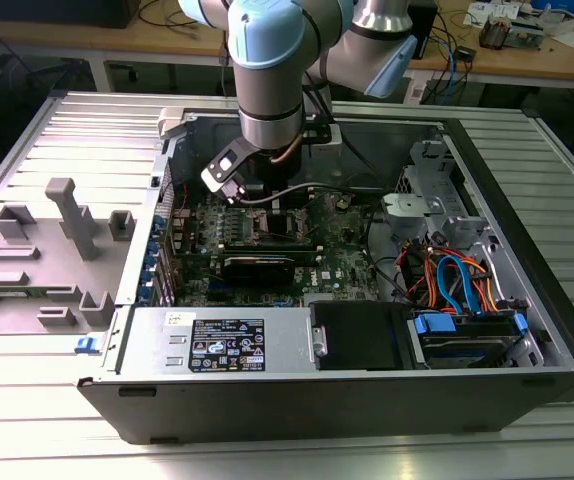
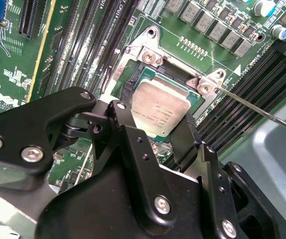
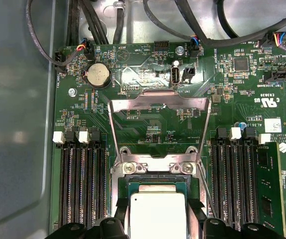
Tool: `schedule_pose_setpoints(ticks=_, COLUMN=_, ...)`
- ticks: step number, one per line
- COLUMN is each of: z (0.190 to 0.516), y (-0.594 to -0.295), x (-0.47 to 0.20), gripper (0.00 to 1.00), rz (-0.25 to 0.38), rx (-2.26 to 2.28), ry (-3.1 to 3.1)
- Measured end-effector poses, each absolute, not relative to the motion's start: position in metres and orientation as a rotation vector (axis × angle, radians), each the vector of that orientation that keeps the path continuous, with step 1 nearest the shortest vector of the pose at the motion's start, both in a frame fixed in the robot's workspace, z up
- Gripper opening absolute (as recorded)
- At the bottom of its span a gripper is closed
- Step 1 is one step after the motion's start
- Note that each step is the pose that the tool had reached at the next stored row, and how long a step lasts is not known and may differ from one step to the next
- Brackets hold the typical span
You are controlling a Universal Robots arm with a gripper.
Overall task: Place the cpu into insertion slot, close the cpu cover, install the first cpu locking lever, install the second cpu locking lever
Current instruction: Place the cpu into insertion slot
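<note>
In both wrist views my gripper (image 2: pixel 154 123) (image 3: pixel 158 213) is shut on the cpu (image 2: pixel 160 107) (image 3: pixel 158 219), a black finger on each of two opposite sides. The silver chip hangs level, directly over the insertion slot (image 2: pixel 144 75) (image 3: pixel 158 182); whether it touches the slot I cannot tell. The cpu cover (image 3: pixel 158 104) stands swung open beyond the slot. A thin wire locking lever (image 2: pixel 262 112) (image 3: pixel 207 191) juts out unlatched beside the slot. In the exterior view the gripper (image 1: pixel 267 200) reaches down into the open computer case over the green motherboard (image 1: pixel 342 262).
Long black memory slots (image 3: pixel 80 184) (image 3: pixel 235 184) flank the socket on both sides. A black card (image 1: pixel 259 266) lies across the board. Case walls (image 1: pixel 297 385), a drive bay with coloured cables (image 1: pixel 457 280) and a grey fixture (image 1: pixel 62 250) at the exterior view's left surround the work area.
</note>
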State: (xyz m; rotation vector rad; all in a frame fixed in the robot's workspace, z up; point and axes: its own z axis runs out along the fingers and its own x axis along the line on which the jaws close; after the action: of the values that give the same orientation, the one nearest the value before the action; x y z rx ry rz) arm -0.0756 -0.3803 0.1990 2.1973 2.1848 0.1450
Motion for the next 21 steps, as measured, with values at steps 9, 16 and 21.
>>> schedule_pose_setpoints(ticks=9, z=0.2002, y=-0.3804, x=-0.0728, gripper=0.54, rz=0.143, rx=2.200, ry=2.182)
schedule_pose_setpoints(ticks=16, z=0.1991, y=-0.3806, x=-0.0728, gripper=0.54, rz=0.143, rx=2.199, ry=2.182)
schedule_pose_setpoints(ticks=21, z=0.1978, y=-0.3806, x=-0.0729, gripper=0.54, rz=0.143, rx=2.199, ry=2.182)
